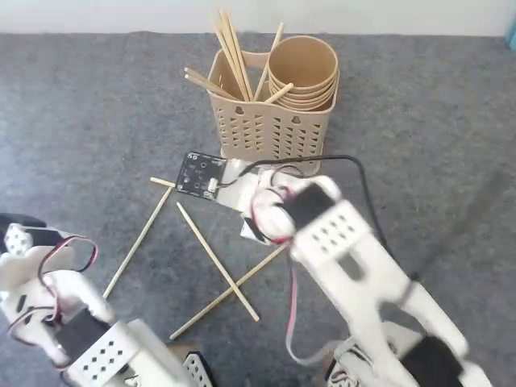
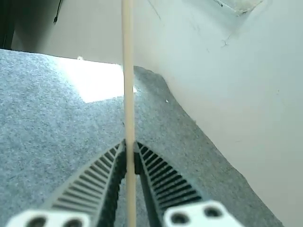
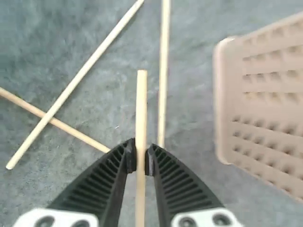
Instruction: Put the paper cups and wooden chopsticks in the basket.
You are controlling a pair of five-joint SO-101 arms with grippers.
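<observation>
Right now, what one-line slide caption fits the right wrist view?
Right claw shut on a pale wooden chopstick over grey carpet strewn with loose chopsticks, beige perforated plastic basket alongside.

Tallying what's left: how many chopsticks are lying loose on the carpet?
4: lone chopstick toward the left arm; one mostly hidden by the right arm; steep chopstick crossing shallow chopstick mid-carpet. The right arm may hide more.

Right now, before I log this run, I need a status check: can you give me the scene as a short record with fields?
left gripper: shut on the left-held chopstick
right gripper: shut on the right-held chopstick, next to the basket
basket: upright on the grey carpet; holds stacked paper cups and several wooden chopsticks
loose chopsticks: four on the carpet, two crossing
outstanding: six chopsticks outside the basket
</observation>
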